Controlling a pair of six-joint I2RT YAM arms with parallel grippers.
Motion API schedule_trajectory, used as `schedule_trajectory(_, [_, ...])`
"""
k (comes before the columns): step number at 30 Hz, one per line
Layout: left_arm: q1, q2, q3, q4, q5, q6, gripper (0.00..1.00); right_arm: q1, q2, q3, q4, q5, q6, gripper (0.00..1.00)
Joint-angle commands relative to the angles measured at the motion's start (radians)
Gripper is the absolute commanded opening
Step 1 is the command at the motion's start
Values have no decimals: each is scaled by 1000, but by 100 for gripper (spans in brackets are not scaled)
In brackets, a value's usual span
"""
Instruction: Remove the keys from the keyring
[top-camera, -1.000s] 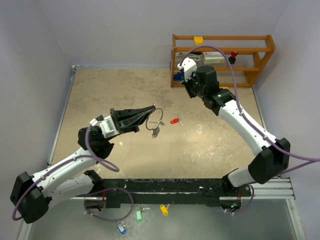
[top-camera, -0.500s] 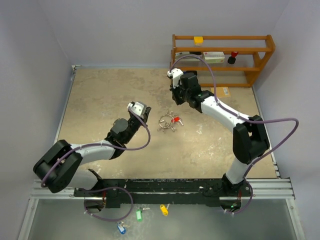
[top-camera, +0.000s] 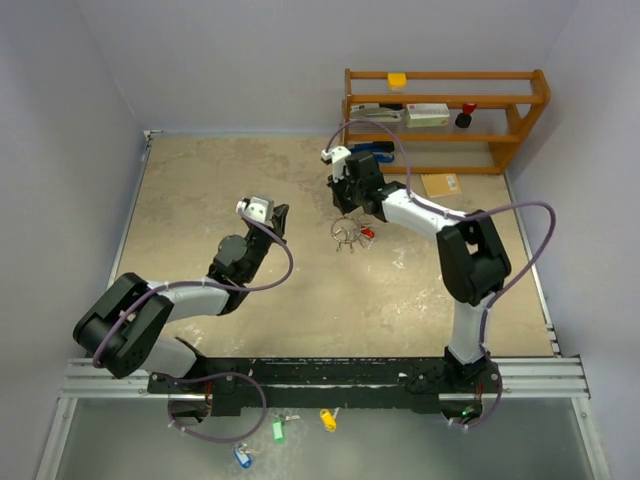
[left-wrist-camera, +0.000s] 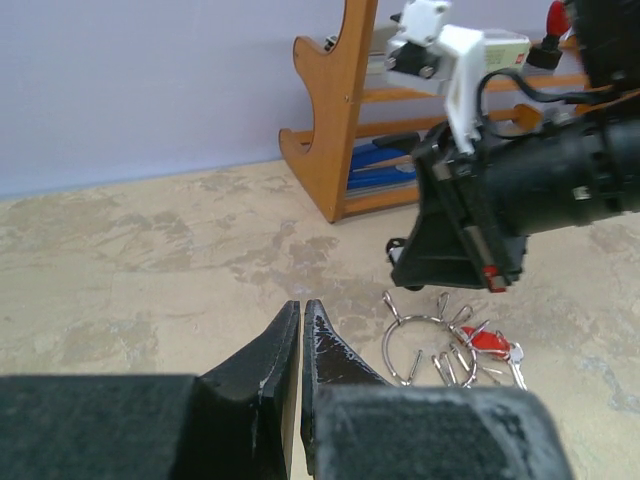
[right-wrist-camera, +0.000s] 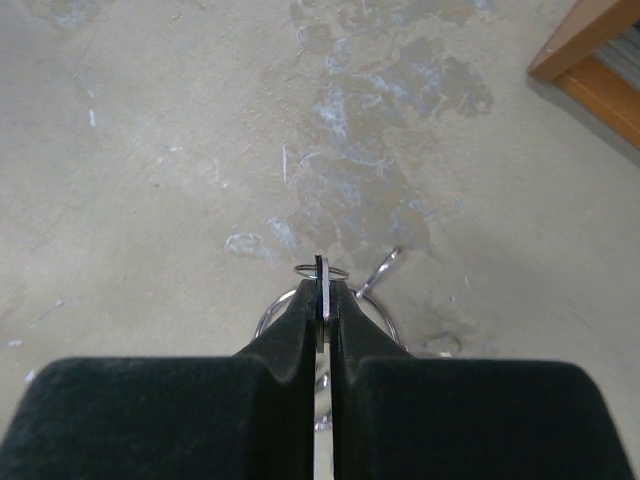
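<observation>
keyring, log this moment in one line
left gripper shut, empty | right gripper shut on silver key | keyring on table under right gripper

Even, diffuse overhead light, bright throughout, soft faint shadows on the table (top-camera: 200, 180), overhead view sharp, right wrist view slightly soft, shelf (left-wrist-camera: 345, 120) at 1 o'clock blurred, right gripper (right-wrist-camera: 322, 285) dark and defocused at 6 o'clock, glint on its pinched key (right-wrist-camera: 319, 400).

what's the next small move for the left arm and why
Probably open the left gripper and ease it toward the keyring: its jaws are shut on nothing, short of the ring, while the right gripper pinches what looks like a key.
</observation>
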Motion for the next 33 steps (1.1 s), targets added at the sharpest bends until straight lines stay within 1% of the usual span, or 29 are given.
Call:
schedule_trajectory(1, [3,-34,-24,39,-8,-23,0,32,79,93,15,-39,1,0])
schedule_trajectory(6, [3,-31,-44,36,-34,-33,0,78,157,139,10,-26,4,0])
schedule_trajectory(7, [3,-32,-48,34,-42,-35,0,81,165,146,6,-32,6,3])
schedule_trajectory(8, [3,-35,-51,31,-48,-35,0,85,168,145,4,-38,8,14])
schedule_trajectory(9, [3,-39,-52,29,-53,-38,0,90,167,139,9,-38,7,30])
schedule_trajectory(10, [3,-40,-54,27,-59,-41,0,95,163,130,16,-37,5,42])
schedule_trajectory(11, [4,-43,-53,26,-61,-43,0,99,159,122,20,-36,2,48])
schedule_trajectory(13, [3,-39,-49,28,-61,-49,0,107,154,114,17,-24,-9,57])
schedule_trajectory(15, [3,-33,-44,31,-53,-53,0,115,131,107,8,4,-23,59])
schedule_trajectory(18, [3,-27,-41,37,-45,-64,0,128,70,68,17,65,-50,60])
schedule_trajectory(23, [3,-37,-47,44,-29,-74,0,130,-38,-33,16,232,-43,59])
schedule_trajectory(25, [3,-46,-49,35,-25,-74,0,131,-94,-96,28,261,-5,57])
schedule_trajectory(27, [3,-63,-45,3,-20,-69,0,129,-155,-158,53,328,11,51])
schedule_trajectory(28, [3,-73,-39,-22,-20,-67,0,129,-184,-189,62,360,11,51])
schedule_trajectory(29, [3,-82,-34,-49,-31,-66,3,123,-219,-219,83,389,12,52])
schedule_trajectory(30, [3,-92,-30,-71,-44,-67,8,114,-263,-249,98,412,17,55])
schedule_trajectory(31, [3,-103,-26,-97,-62,-69,15,100,-297,-276,108,430,28,58])
schedule_trajectory(33, [3,-130,-19,-149,-117,-79,32,53,-376,-336,145,435,54,60])
